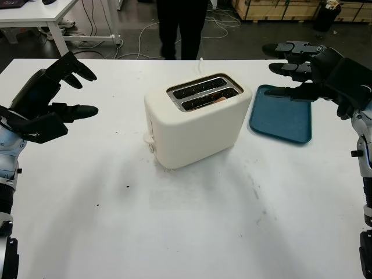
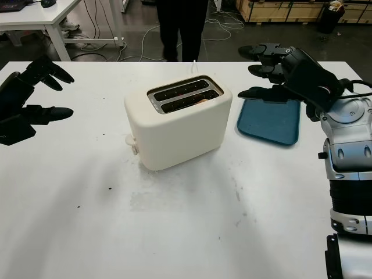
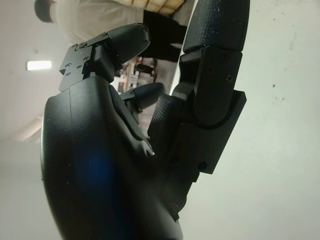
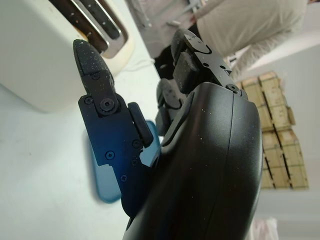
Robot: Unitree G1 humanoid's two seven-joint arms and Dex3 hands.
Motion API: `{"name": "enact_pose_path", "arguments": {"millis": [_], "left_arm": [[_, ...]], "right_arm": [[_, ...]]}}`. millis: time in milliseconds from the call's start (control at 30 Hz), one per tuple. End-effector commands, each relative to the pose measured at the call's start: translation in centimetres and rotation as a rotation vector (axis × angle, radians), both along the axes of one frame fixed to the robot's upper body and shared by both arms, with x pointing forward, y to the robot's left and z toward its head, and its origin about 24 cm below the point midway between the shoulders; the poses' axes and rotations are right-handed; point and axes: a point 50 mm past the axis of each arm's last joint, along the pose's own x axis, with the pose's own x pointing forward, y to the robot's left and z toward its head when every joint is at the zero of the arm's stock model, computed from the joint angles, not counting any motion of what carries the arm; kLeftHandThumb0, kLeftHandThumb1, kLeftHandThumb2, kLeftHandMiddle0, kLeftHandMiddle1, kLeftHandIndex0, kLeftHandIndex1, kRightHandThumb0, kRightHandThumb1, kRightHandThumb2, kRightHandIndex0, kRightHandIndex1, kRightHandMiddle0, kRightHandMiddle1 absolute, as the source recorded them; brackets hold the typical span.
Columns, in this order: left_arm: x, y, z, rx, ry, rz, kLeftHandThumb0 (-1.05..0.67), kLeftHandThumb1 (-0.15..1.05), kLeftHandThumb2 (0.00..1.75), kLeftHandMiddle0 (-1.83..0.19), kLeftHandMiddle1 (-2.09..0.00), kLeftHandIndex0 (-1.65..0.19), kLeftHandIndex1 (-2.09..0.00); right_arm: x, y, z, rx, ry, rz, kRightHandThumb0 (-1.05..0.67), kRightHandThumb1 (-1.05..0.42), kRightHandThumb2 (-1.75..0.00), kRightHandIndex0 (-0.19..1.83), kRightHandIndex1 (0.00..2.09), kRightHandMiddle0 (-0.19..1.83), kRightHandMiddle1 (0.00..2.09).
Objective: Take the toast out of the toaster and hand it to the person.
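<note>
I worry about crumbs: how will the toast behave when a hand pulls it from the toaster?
The toast barely peeks from the toaster's nearer slot, so it is probably hard to pinch. It looks thin, likely light, stiff and brittle. The toaster may shift on the smooth table.

A white counter is seen, on which a cream toaster is set near the middle. A blue tray is laid flat just beside it, toward the right.
</note>
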Motion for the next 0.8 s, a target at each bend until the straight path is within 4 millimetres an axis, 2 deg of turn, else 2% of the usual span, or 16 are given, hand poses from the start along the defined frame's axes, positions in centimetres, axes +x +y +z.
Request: {"name": "enact_pose_path", "arguments": {"millis": [0, 300, 400, 767], "left_arm": [[0.25, -0.24, 0.18, 0.002, 0.000, -0.004, -1.05, 0.92, 0.31, 0.00, -1.67, 0.00, -1.50], [0.36, -0.31, 0.18, -0.011, 0.005, -0.013, -1.05, 0.92, 0.30, 0.00, -1.68, 0.00, -1.50], [0.37, -0.38, 0.32, -0.007, 0.006, -0.008, -1.05, 0.92, 0.26, 0.00, -1.68, 0.00, -1.52], [0.34, -0.39, 0.57, 0.033, -0.010, 0.003, -1.05, 0.92, 0.33, 0.00, -1.71, 0.00, -1.50]], "right_arm": [[0.10, 0.10, 0.71, -0.009, -0.027, 0.007, -0.44, -0.74, 0.00, 0.42, 0.04, 0.44, 0.01], [0.15, 0.14, 1.06, 0.001, -0.046, 0.029, -0.52, -0.75, 0.00, 0.43, 0.04, 0.44, 0.01], [0.13, 0.15, 1.09, -0.016, -0.048, 0.029, -0.50, -0.74, 0.00, 0.43, 0.04, 0.44, 0.01], [0.11, 0.36, 0.83, -0.011, -0.034, 0.036, -0.45, -0.75, 0.00, 0.43, 0.03, 0.44, 0.00]]}}
